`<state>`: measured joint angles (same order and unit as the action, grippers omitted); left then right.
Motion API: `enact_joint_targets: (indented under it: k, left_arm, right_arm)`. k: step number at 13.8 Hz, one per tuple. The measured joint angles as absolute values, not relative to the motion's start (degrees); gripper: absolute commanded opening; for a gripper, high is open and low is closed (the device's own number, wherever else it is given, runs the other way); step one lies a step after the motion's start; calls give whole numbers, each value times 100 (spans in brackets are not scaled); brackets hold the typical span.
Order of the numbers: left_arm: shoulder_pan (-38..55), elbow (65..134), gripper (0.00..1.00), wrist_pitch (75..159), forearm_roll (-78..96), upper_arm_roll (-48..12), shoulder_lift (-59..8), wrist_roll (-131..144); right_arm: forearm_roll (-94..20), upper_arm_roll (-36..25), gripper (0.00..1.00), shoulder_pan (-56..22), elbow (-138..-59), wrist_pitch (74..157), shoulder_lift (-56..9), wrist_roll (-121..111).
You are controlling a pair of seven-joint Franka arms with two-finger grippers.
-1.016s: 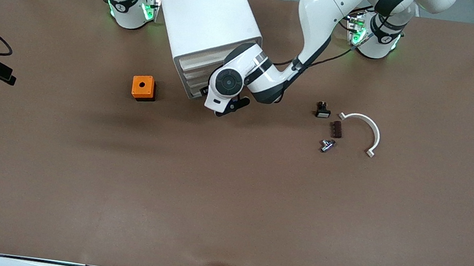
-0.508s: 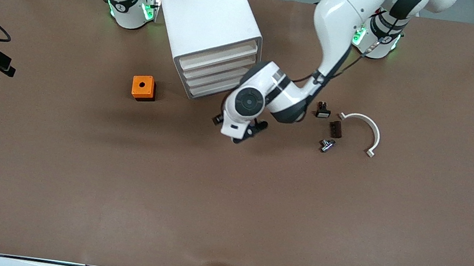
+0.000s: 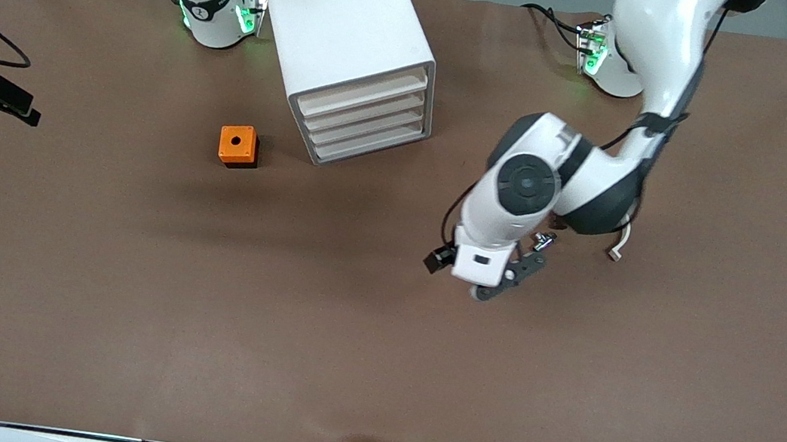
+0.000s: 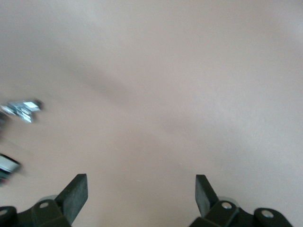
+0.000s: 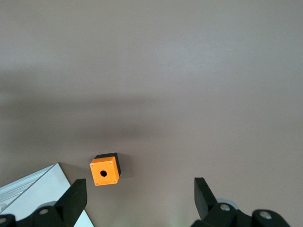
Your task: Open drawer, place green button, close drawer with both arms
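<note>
Left wrist view: left gripper (image 4: 142, 182) is seen spread wide and empty, hung over bare worktop (image 4: 189, 71). A small silvery, dark-bodied part (image 4: 22, 108), not the green button, lies off to one edge and is not between the fingers. In the front view that part (image 3: 543, 239) is found on the worktop toward the left arm's end, just beside the left wrist and well apart from the cabinet (image 3: 347, 25).

Step judged: withdraw from the closed cabinet. The gripper should be kept raised and open as it passes the small parts. The black part with a white face (image 4: 7, 163), close by, should be left untouched.

All the drawer fronts are seen flush, so the drawer (image 3: 364, 95) is judged closed again.

Right gripper (image 5: 139, 189) is likewise parted and empty, held high over the worktop near the orange box (image 5: 105, 171); that arm is taken as waiting.

Hard to make out:
- The green cap is not resolved in either view.
- Most of a white curved piece (image 3: 615, 254) is covered by the left arm.
- Which drawer is meant cannot be told.
</note>
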<state>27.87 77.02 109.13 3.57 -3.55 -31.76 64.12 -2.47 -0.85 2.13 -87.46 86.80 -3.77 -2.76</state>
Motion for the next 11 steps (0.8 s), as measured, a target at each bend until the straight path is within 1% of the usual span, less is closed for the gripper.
enact_joint_targets:
  k: [2,5,8,11]
  left_arm:
    - [2390,7702,100,10523,338,-337,-2816,6139]
    - [1861,7704,100,9954,-33,-334,-2305,5532]
    - [1614,7706,100,9444,-462,-335,-1824,4730]
    - [1199,7714,100,8993,-509,-335,-1371,3662]
  right_arm:
    - [-201,-83,100,17,-8745,8680,-358,-253]
    - [-200,-138,100,22,-8738,8820,-281,-259]
    - [-184,-180,100,181,-8737,8970,-134,-580]
    - [-182,-208,100,509,-8746,8985,-87,-1063]
